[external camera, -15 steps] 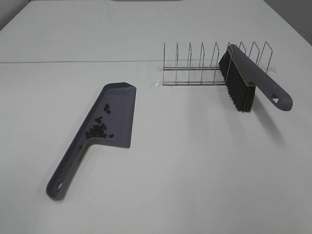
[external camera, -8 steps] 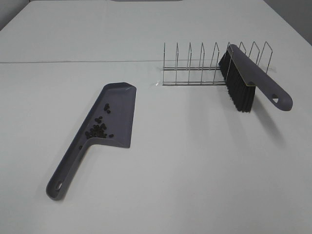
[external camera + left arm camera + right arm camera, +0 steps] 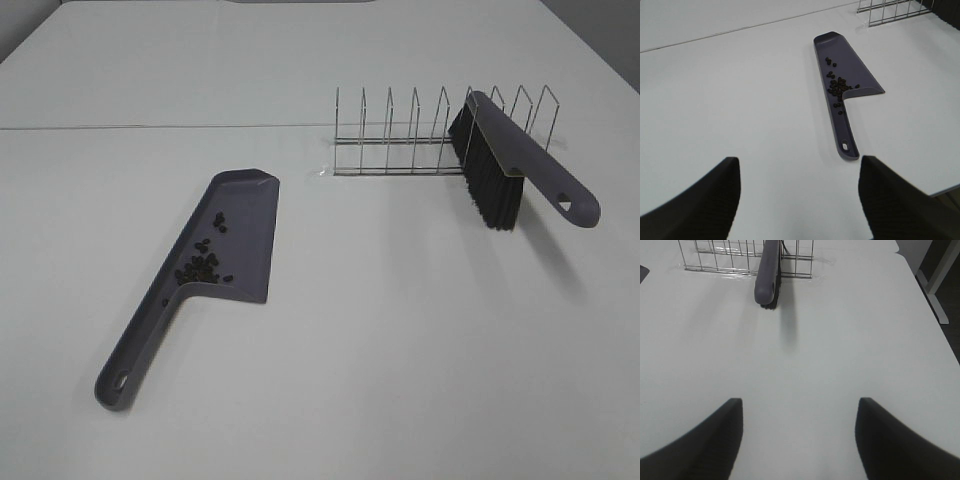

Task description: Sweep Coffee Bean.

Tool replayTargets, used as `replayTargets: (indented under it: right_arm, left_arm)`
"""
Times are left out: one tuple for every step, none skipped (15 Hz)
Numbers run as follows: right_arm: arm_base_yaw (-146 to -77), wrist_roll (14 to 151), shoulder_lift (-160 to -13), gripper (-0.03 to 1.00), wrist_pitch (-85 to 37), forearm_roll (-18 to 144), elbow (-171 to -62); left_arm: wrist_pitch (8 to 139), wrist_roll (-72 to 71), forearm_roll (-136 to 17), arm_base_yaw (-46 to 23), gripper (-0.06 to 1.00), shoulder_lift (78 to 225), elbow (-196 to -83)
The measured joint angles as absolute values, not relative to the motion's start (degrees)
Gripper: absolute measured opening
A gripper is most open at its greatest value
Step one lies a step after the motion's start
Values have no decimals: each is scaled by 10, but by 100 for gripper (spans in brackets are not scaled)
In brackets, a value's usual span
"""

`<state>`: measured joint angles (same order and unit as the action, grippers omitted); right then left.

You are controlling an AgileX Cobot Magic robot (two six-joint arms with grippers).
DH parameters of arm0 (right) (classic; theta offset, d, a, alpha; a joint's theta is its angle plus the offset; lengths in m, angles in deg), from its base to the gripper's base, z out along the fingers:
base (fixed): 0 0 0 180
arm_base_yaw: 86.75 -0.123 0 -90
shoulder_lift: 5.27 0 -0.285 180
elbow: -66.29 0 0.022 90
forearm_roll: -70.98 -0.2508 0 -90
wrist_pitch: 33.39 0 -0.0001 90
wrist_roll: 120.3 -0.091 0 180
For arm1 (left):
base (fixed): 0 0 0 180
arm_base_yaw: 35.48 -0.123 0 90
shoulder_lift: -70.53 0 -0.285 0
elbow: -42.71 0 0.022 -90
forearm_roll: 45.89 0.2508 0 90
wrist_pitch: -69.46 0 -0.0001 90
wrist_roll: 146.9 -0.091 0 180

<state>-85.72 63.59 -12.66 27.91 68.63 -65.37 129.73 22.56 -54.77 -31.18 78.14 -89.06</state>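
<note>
Several dark coffee beans (image 3: 200,264) lie in the grey dustpan (image 3: 240,215), clustered near where its handle starts; they also show in the left wrist view (image 3: 838,88), inside the dustpan (image 3: 855,72). The grey brush (image 3: 520,155) with black bristles leans in the wire rack (image 3: 420,135); its handle (image 3: 767,272) shows in the right wrist view. My left gripper (image 3: 797,200) is open and empty, well back from the dustpan handle. My right gripper (image 3: 797,440) is open and empty, well back from the brush. Neither gripper shows in the exterior view.
The white table (image 3: 400,340) carries only the dustpan, rack and brush. The table's right edge and a table leg (image 3: 940,285) show in the right wrist view. A seam (image 3: 150,127) runs across the far part of the tabletop.
</note>
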Motion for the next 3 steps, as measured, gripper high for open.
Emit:
replayTargets:
  right_arm:
    - [-857,636,-127,62,279,686,-654]
    - [-857,636,-127,62,279,686,-654]
    - [-857,636,-127,62,279,686,-654]
  left_arm:
    - [1297,226,-548,-312,65,781,-891]
    - [1297,226,-548,-312,65,781,-891]
    - [1297,226,-548,-312,65,781,-891]
